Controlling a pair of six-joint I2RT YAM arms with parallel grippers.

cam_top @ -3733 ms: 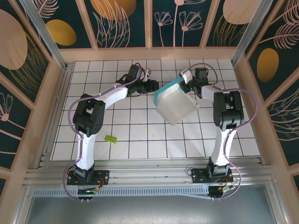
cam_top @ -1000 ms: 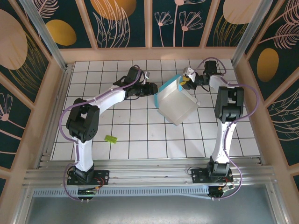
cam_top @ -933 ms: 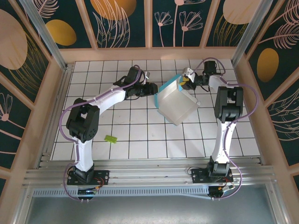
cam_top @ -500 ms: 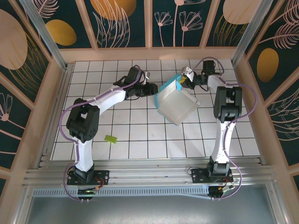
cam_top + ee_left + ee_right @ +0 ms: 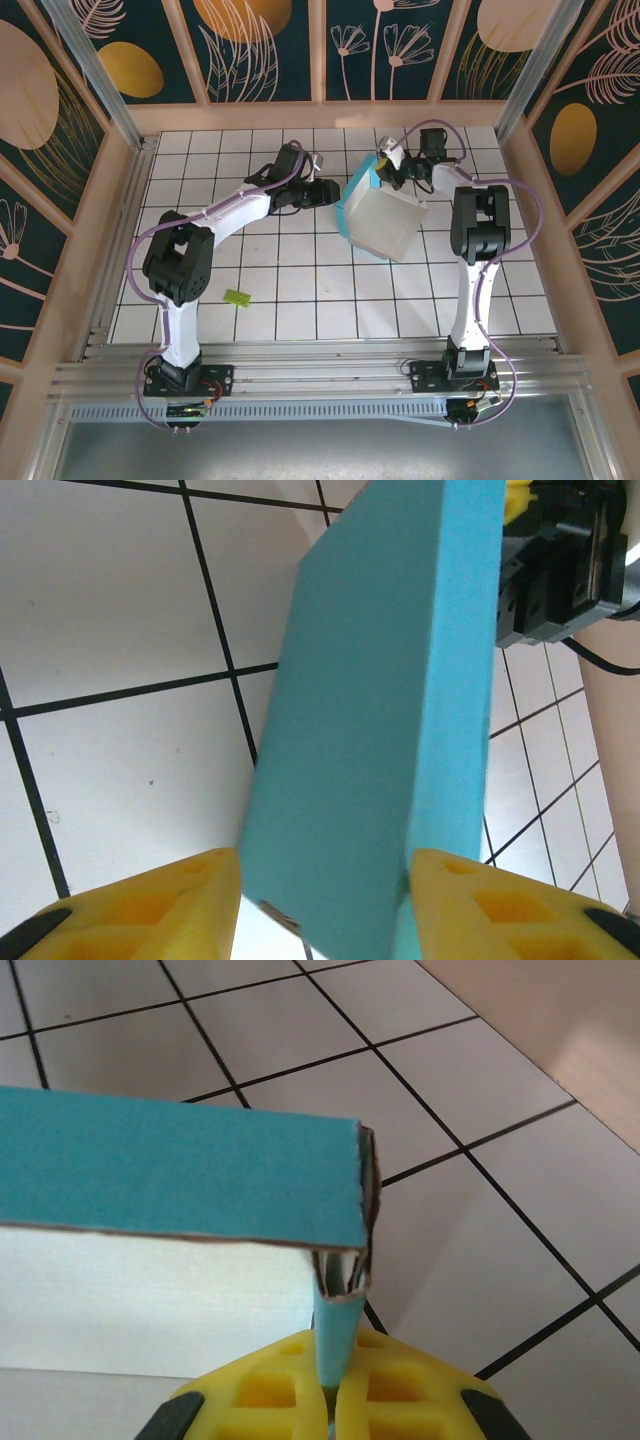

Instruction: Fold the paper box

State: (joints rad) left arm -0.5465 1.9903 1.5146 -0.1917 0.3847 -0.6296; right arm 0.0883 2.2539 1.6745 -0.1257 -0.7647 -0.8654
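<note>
From above I see the paper box (image 5: pixel 380 218) held over the far middle of the counter (image 5: pixel 300 320), tilted, its white inside facing up and a turquoise wall along its left edge; my left pincer (image 5: pixel 328 190) meets that wall from the left; on its wrist camera the turquoise panel sits between the two yellow fingers (image 5: pixel 140 905), which stand part open, so it is not pinching the box; my right pincer (image 5: pixel 384 163) is at the box's far corner; its wrist camera shows the pads pressed together on a thin turquoise flap; a lime-green scrap (image 5: pixel 237 297) lies well apart, near the left arm.
</note>
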